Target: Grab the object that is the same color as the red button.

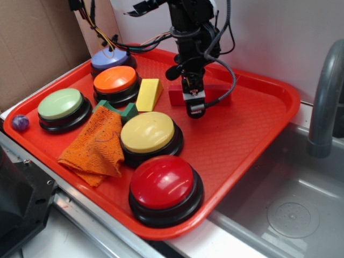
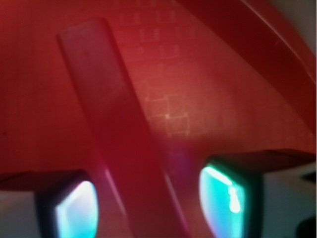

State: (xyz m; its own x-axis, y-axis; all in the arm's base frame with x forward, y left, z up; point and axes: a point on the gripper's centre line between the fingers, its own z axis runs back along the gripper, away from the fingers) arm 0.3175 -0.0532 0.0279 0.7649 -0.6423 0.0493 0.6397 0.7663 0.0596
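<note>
The object, a long dark red bar-shaped block (image 1: 174, 97), lies on the red tray (image 1: 258, 118) near its back. In the wrist view the block (image 2: 109, 114) runs diagonally from upper left down between the fingers. My gripper (image 1: 194, 105) is lowered over the block's middle and hides that part in the exterior view. The gripper (image 2: 153, 210) is open, with one fingertip (image 2: 74, 213) left of the block and the other (image 2: 225, 198) right of it, a small gap on each side. The red button (image 1: 164, 183), a large glossy dome on a black base, sits at the tray's front.
The tray also holds a yellow button (image 1: 148, 131), orange button (image 1: 114, 79), green button (image 1: 60, 103), purple button (image 1: 109, 58), yellow wedge (image 1: 149, 94), green block (image 1: 128, 112) and orange cloth (image 1: 97, 145). A sink (image 1: 290, 209) and grey faucet (image 1: 322, 102) are on the right.
</note>
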